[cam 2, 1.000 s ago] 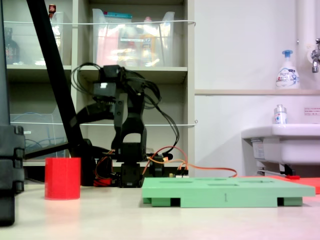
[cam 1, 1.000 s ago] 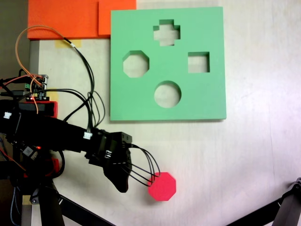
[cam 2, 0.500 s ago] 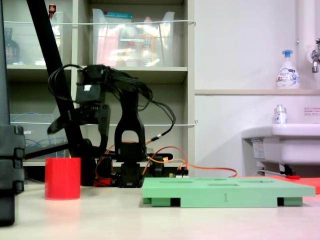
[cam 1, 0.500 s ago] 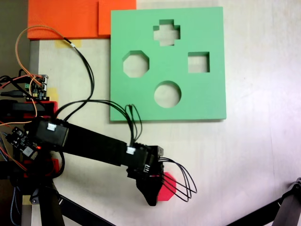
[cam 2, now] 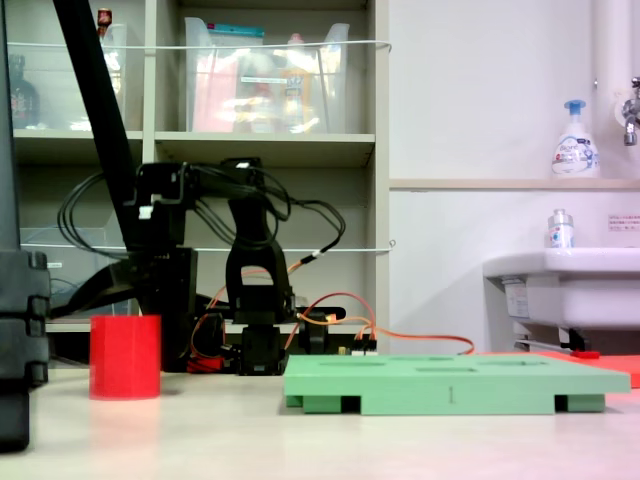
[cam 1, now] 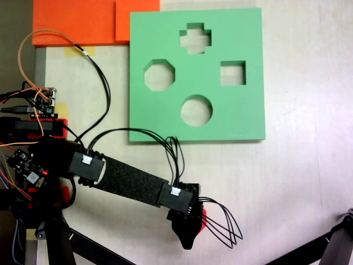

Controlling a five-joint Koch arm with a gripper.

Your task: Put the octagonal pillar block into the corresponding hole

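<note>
I count one red octagonal pillar block [cam 2: 125, 357], one green foam board [cam 1: 242, 118] and four cutouts in it: a cross [cam 1: 195, 38], a square [cam 1: 233, 73], a round one [cam 1: 196, 110] and the octagonal hole [cam 1: 159, 75]. Two orange foam slabs [cam 1: 77, 22] lie at the table's top left corner in the top-down fixed view, one overlapping the other.

My gripper [cam 1: 187, 240] sits directly over the block in that view, so only a sliver of red shows at its right edge. In the low side view the block stands upright on the table, well apart from the board, with my arm's black head [cam 2: 160, 250] just above and behind it. My jaws are spread open in the side view, though the housing hides them from above.

The table [cam 1: 298, 182] is pale and matte. Behind it stands a shelf unit [cam 2: 270, 150] with clear bins, and to the right a white washbasin [cam 2: 565, 285] with one pump bottle [cam 2: 574, 140] on the ledge above it.
</note>
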